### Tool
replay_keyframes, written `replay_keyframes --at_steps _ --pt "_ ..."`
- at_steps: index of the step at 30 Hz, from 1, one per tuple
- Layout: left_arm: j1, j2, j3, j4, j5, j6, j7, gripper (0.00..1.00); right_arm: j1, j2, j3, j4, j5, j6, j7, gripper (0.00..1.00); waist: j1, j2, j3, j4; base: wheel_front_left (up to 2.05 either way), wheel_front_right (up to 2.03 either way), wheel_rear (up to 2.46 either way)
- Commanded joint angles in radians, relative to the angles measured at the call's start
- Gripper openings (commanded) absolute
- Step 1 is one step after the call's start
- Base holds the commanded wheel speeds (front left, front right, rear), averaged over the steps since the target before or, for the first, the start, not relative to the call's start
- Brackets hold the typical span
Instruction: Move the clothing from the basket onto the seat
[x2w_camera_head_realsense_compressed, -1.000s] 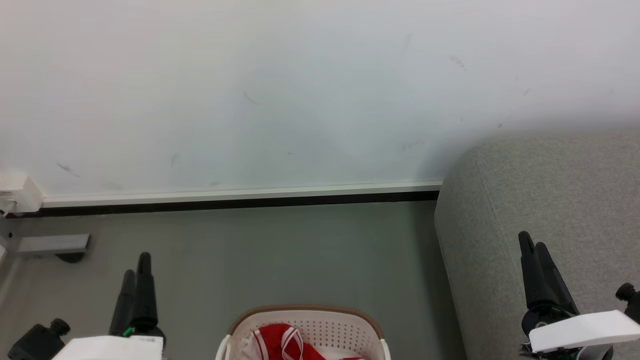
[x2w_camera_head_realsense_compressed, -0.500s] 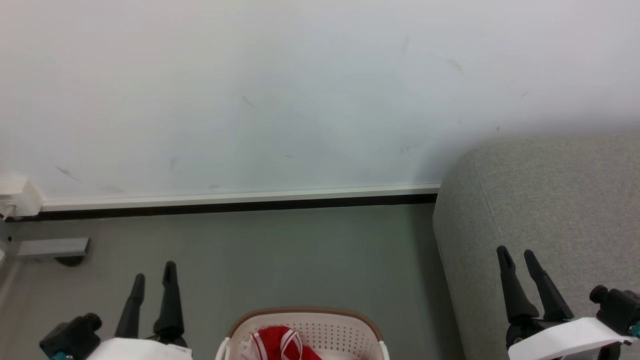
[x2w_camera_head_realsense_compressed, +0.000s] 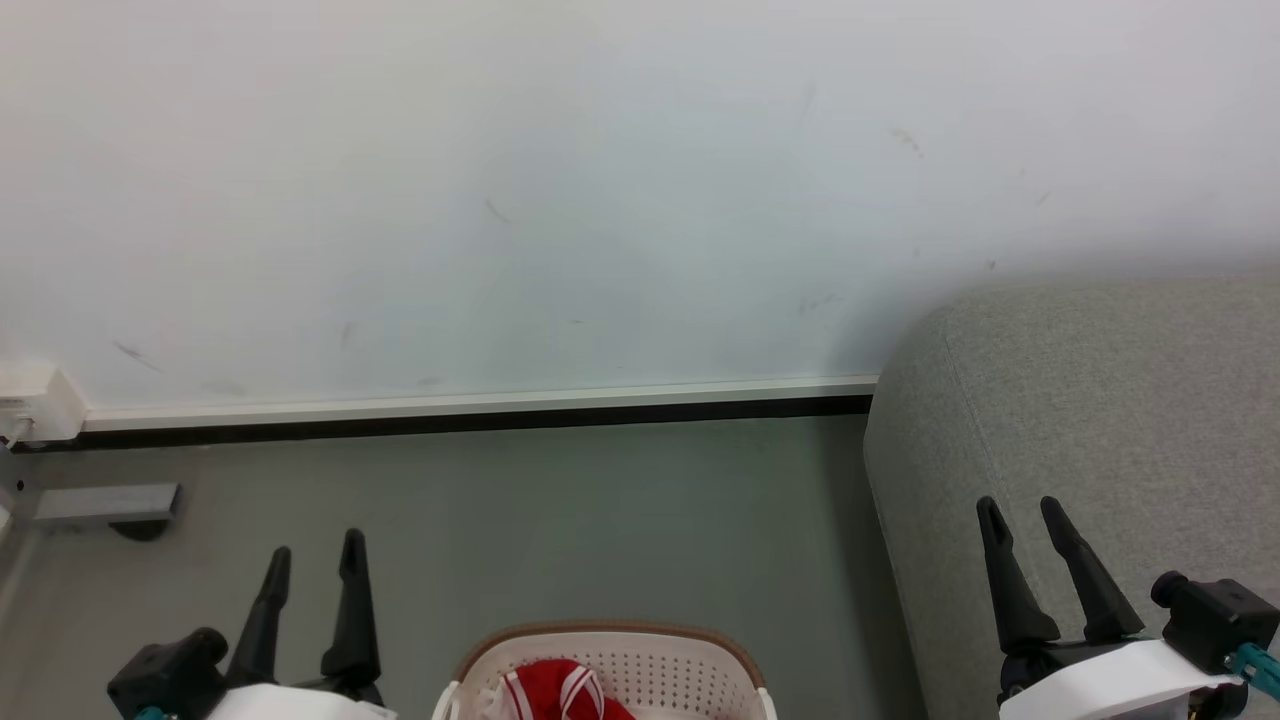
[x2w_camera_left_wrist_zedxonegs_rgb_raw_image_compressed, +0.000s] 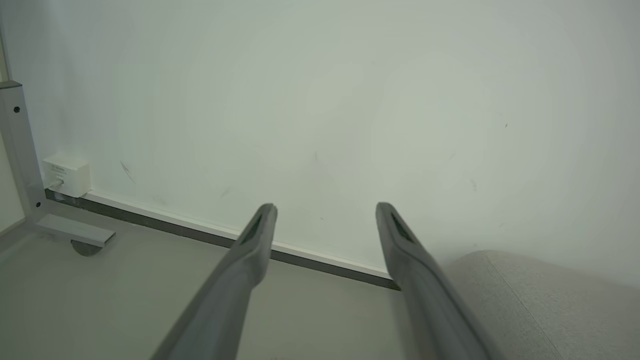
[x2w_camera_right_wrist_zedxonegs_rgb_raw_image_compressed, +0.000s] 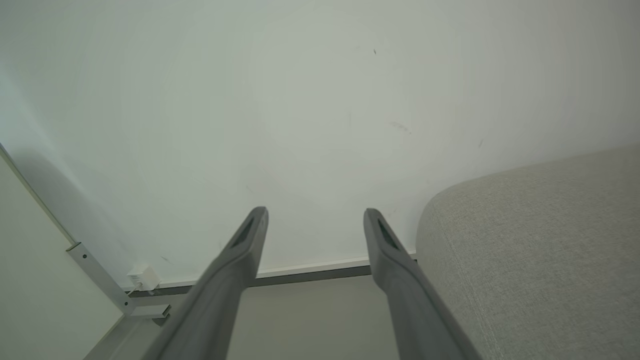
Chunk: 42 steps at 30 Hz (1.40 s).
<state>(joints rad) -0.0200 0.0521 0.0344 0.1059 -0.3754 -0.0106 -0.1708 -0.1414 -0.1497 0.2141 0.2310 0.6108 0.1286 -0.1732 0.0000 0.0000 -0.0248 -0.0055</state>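
Left gripper: your left gripper shows at the lower left of the head view, over the smooth grey floor. Its two long dark fingers point up and stand well apart with nothing between them. In the left wrist view the gap between them frames only wall and floor.
Right gripper: your right gripper shows at the lower right of the head view, in front of the sofa's side. Its fingers are spread and hold nothing.
Clothing: the red sportswear clothing with white stripe trim lies bunched inside the basket, towards its left half. You see only the top of the pile, because the bottom edge of the head view cuts it off.
Basket: the oval cream-white perforated plastic laundry basket, with its brown rim band, stands on the floor at bottom centre. It is between your two grippers and apart from both.
Seat: the large light-grey woven-fabric sofa is on your right, showing a rounded corner and a stitched seam. A strip of floor separates it from the basket.
Wall: the pale white wall ahead of you carries faint scuffs. A white skirting board with a dark strip beneath runs along its foot.
Far left: a small white box sits on the wall at skirting level. Beside it a flat grey metal foot rests on the floor.
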Motion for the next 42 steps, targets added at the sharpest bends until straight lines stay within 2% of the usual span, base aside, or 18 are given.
replay_keyframes --at_steps 1,18,42 --pt "0.004 0.013 0.001 -0.012 0.026 0.002 -0.013 1.00 -0.017 0.000 0.000 0.000 -0.018 0.003 -0.008 1.00 0.0000 0.0000 0.000 0.001 0.00 0.00 0.00" --pt "0.007 0.021 -0.013 -0.016 0.175 0.020 -0.048 1.00 -0.022 -0.016 0.038 0.030 -0.135 0.003 -0.045 1.00 0.0000 0.0000 -0.006 0.004 0.00 0.00 0.00" --pt "0.024 0.021 -0.003 -0.029 0.349 0.014 -0.093 1.00 -0.022 -0.033 0.082 0.040 -0.266 0.004 -0.091 1.00 0.0000 0.0000 -0.019 0.006 0.00 0.00 0.00"
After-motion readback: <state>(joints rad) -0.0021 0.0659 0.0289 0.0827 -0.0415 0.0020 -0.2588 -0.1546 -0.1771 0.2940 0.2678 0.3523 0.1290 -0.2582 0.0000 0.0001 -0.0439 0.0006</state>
